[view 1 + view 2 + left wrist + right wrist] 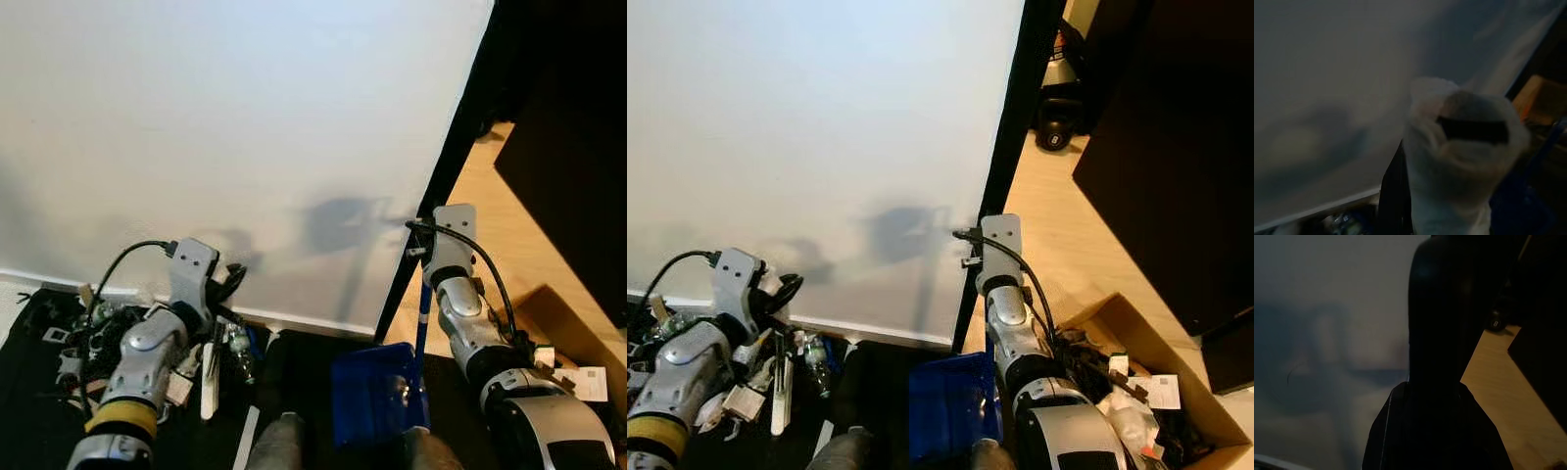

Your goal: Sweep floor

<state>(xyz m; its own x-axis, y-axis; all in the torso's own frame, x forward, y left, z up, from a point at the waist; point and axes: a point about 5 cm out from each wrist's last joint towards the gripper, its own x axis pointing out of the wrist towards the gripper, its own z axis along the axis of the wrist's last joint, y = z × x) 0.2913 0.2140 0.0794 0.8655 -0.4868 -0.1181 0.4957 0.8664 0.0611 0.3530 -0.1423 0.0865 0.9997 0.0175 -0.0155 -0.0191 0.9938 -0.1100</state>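
A blue dustpan [377, 394] hangs low in front of me, its thin blue handle [422, 323] rising to my right gripper [421, 266], which is shut on it beside the black door frame. My left gripper [227, 282] is raised at the lower left, close to the white wall. It is shut on a white brush handle [1459, 147], whose end with a dark slot shows blurred in the left wrist view. A white stick [209, 384] hangs down below that arm. In the right wrist view only a dark shape [1437, 357] stands against the wall.
The white wall [225, 127] with its baseboard is very close ahead. Small bottles and scraps [73, 338] litter the dark floor at the lower left. A cardboard box [1136, 387] of rubbish sits on the wooden floor [509, 215] to the right, under dark furniture [578, 147].
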